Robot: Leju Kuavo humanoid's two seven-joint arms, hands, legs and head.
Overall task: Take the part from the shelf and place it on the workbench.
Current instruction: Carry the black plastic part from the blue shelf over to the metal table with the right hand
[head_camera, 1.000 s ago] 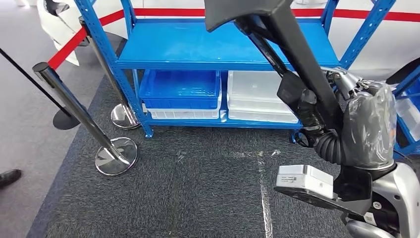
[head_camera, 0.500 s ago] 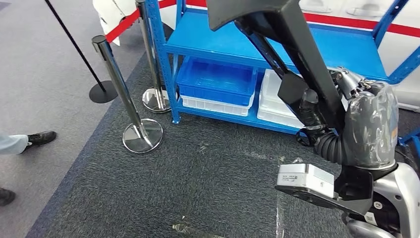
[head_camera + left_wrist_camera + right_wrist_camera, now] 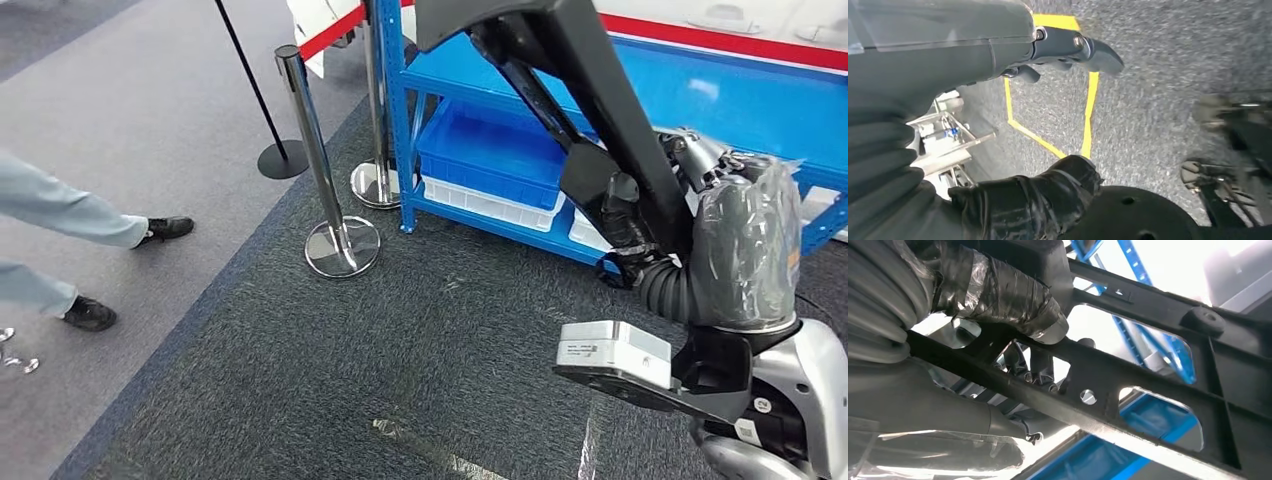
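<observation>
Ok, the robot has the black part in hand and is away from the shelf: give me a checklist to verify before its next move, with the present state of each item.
1. Part held: ok. The right hand grips the black frame part, thumb over a bar, fingers through an opening.
2. Part off the shelf: ok. It is raised in front of the blue shelf.
3. Left hand free: ok. The left hand holds nothing and hangs over the carpet.
4. Path clear: not ok. Stanchion posts stand close by, and a person's legs are on the left.
5. Workbench located: cannot tell.
</observation>
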